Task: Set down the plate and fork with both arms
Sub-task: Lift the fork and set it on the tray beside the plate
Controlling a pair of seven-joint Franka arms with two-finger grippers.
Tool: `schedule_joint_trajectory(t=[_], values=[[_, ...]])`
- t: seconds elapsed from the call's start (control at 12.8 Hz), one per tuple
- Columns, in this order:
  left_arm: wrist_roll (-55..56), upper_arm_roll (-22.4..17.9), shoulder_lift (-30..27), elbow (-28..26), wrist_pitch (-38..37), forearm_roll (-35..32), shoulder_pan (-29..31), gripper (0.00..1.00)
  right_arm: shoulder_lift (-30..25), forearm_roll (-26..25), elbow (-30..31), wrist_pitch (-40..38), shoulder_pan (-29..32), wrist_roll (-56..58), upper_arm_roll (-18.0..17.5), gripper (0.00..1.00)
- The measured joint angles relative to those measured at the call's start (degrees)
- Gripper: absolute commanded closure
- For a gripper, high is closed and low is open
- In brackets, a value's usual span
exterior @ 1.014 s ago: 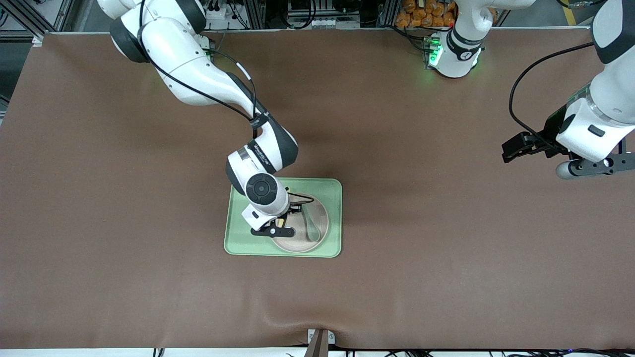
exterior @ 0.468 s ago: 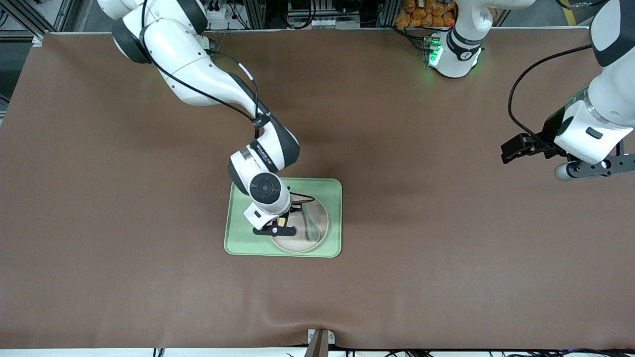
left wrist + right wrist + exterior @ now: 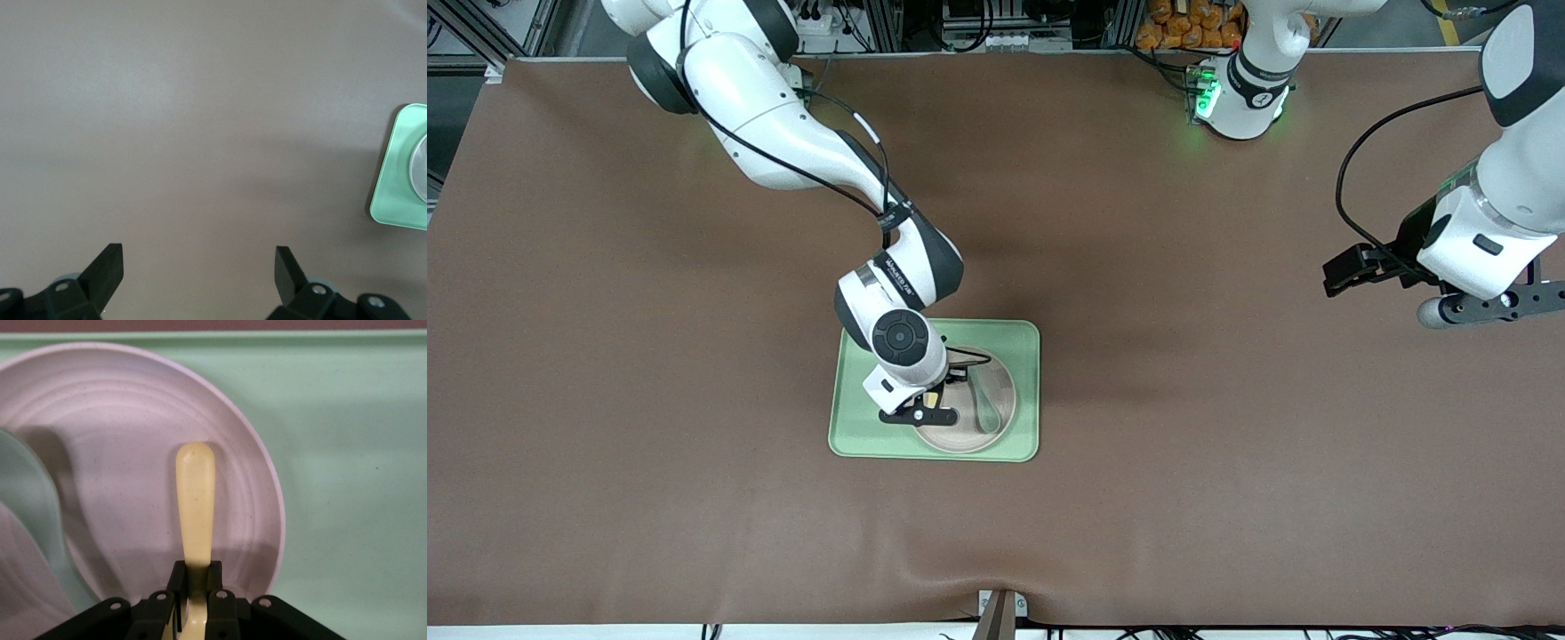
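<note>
The right gripper (image 3: 195,600), clenched on the small yellow plastic fork (image 3: 195,500), hangs low over the speckled off-white round plate (image 3: 996,391) on the light-green rectangular tray (image 3: 852,427), probably to lay it toward nine o'clock, opposite the teal spoon (image 3: 985,404), while the left gripper (image 3: 199,270) waits, fingers spread, over bare brown table (image 3: 1183,444).

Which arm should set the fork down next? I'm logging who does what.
The right arm, likely: its claw is shut on the fork directly over the plate on the tray. The left claw hangs open over bare table, apart from the tray.
</note>
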State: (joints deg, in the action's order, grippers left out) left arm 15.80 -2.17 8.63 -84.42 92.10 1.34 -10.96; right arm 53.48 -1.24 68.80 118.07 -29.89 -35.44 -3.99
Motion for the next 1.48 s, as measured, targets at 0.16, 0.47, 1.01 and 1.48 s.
schedule_joint_trajectory(t=[0.16, 0.47, 1.01, 1.48], values=[[0.0, 0.0, 0.0, 0.0, 0.05, 0.0, 0.0, 0.0, -0.33, 0.01, -0.95, -1.84, 0.61, 0.0, 0.06, 1.0], [0.15, -0.01, 0.03, 0.0, 0.08, 0.0, 0.02, 0.0, -1.0, 0.0, -2.07, -3.47, 4.86, 3.91, 0.33, 1.0], [0.19, -0.1, 0.11, 0.0, 0.93, 0.0, 0.11, 0.0, -0.97, 0.0, 2.15, -1.6, 8.1, 8.26, 0.42, 0.93], [0.24, -0.17, 0.39, -0.01, 1.5, 0.0, 0.19, 0.0, -2.37, 0.0, 4.35, -1.64, 8.04, 8.23, 0.42, 0.0]])
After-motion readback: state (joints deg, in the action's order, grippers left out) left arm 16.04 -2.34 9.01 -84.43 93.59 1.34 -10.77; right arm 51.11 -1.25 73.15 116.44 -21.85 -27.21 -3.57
